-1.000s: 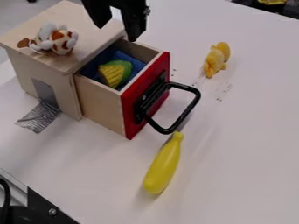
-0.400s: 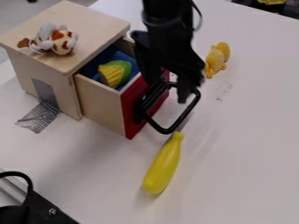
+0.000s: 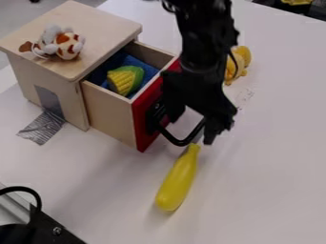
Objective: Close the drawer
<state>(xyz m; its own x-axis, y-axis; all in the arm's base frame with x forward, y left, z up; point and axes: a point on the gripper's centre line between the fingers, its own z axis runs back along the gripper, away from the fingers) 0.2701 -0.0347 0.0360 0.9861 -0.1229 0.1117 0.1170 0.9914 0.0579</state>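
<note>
Drawer: 1, the task's thing; wooden drawer pulled well out of the cabinet, at left of centre. Red front faces lower right.
Handle: 1, black handle, loop on the red front, partly behind the gripper.
Gripper: 1, gripper in front of the drawer, over the handle area. Set wide, fingers spread, handle seen in the gap. Contact with handle: can't tell.
Arm: 1, black arm, in from top edge, hangs over the right side of the drawer front.
Step in hand: lining up at the front for the push, by the look of it; closing not done.
Next move: likely needs fingers or gripper body against the front or handle, then a steady push toward the cabinet, straight along the drawer's run. Off-line push could jam it or skew the cabinet.
In drawer: 2 things, toy corn, yellow and green, on blue cloth. Both look low enough to go in with it.
On cabinet: 1 plush toy, white and brown, on the top.
Tape: 1 grey strip, from cabinet side down onto the table.
On table, loose: 2 yellow things. Smooth long toy, narrow end just by the handle's low end; yellow plush, partly behind the arm.
Lower left: black hardware at the edge, use unclear.
</note>
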